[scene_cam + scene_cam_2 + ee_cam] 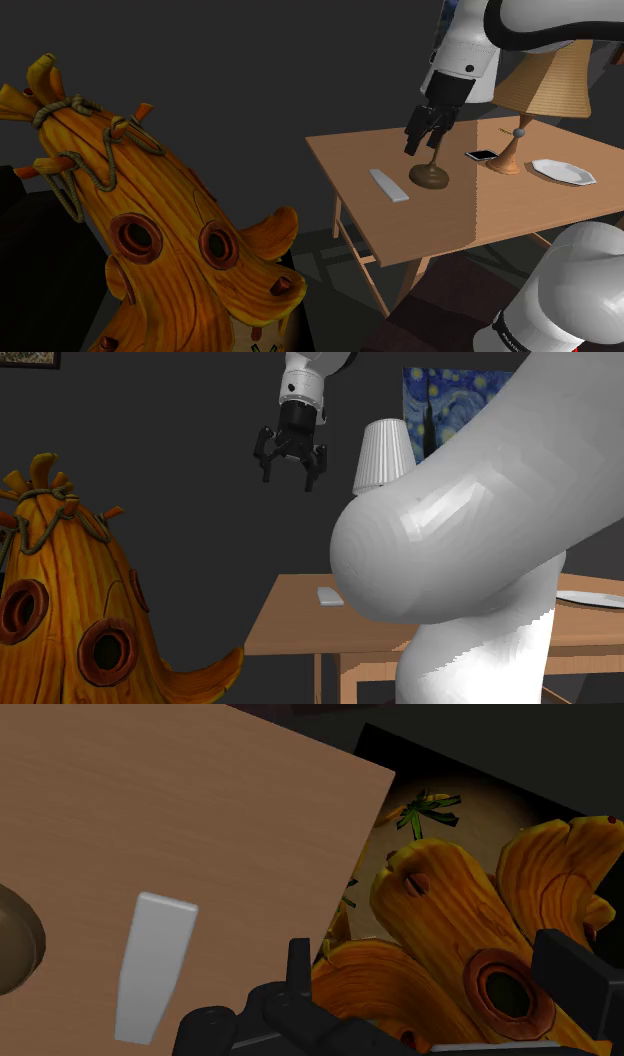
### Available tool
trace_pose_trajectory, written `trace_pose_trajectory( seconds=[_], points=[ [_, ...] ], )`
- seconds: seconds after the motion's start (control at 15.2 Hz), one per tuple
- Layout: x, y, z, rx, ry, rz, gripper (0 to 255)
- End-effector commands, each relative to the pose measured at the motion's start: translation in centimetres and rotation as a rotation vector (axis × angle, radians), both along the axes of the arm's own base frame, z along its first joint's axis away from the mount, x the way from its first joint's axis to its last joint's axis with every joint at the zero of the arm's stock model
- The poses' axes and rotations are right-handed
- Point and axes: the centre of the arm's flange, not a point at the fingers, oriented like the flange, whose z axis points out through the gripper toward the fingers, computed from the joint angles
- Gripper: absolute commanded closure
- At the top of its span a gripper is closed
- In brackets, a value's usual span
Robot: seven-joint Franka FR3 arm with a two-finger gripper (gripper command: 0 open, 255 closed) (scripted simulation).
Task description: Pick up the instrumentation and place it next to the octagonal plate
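Gripper (289, 479) hung above table (440, 225), 2 fingers open, holding nothing. White bar (389, 184) lay flat at centre-right of shoulder view, just left of brown stand (429, 176); plate (563, 172) near right edge.

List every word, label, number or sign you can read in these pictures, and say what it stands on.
None can be read. The painting shows no words, the plate is plain white, and the phone is too small to tell.
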Motion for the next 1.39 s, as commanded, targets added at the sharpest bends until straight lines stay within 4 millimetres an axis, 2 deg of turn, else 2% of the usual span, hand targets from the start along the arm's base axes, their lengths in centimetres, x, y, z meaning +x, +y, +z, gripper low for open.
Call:
trace_pose_trajectory(
  seconds=[0.0, 0.66, 1.32],
  points=[
    [0.0, 0.0, 0.0, 0.000, 0.000, 0.000, 0],
    [8.4, -5.8, -8.3, -0.032, 0.050, -0.133, 0],
    [15.6, -13.0, -16.7, -0.063, 0.099, -0.266, 0]
  ],
)
